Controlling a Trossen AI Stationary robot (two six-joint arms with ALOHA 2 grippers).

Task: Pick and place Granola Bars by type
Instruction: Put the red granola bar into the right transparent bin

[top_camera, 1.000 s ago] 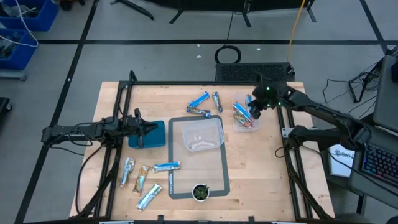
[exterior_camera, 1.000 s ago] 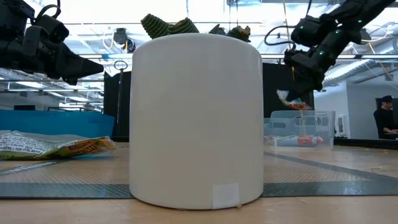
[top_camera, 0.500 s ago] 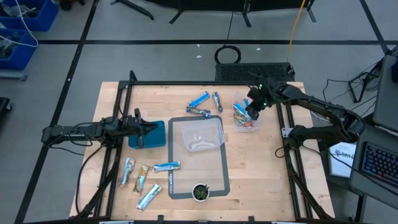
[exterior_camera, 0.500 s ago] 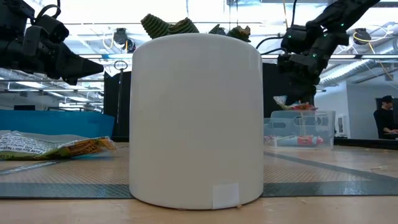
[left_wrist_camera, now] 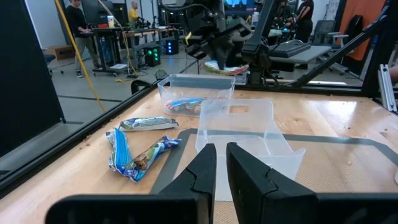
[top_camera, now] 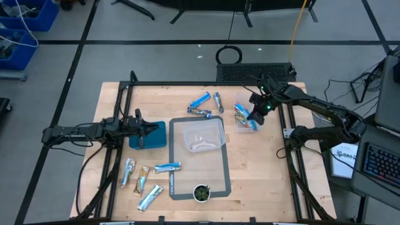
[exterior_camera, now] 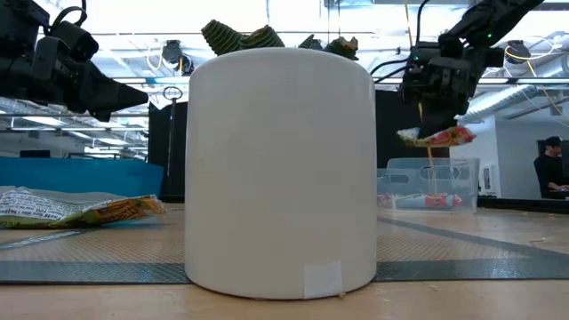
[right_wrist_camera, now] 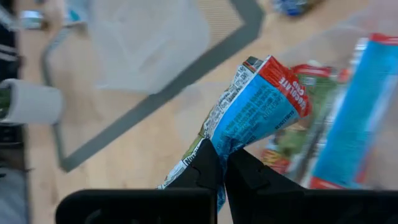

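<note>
In the low view a smooth white cylinder stands nearest the camera and hides most of the table behind it; only green fronds show above its rim. Beside it a crinkled tan wrapper lies flat, cut off at the picture's edge. From above, several wrapped granola bars lie scattered on the pale wooden table, near a dark-bordered mat bearing a clear, empty plastic tray. The left gripper waits low over a blue bin, its fingers almost together with nothing between them. Farther back, three bars lie loose. The right gripper, arm reaching in and angled downward, is pinched on a blue-and-red bar above a clear bin holding similar bars.
</note>
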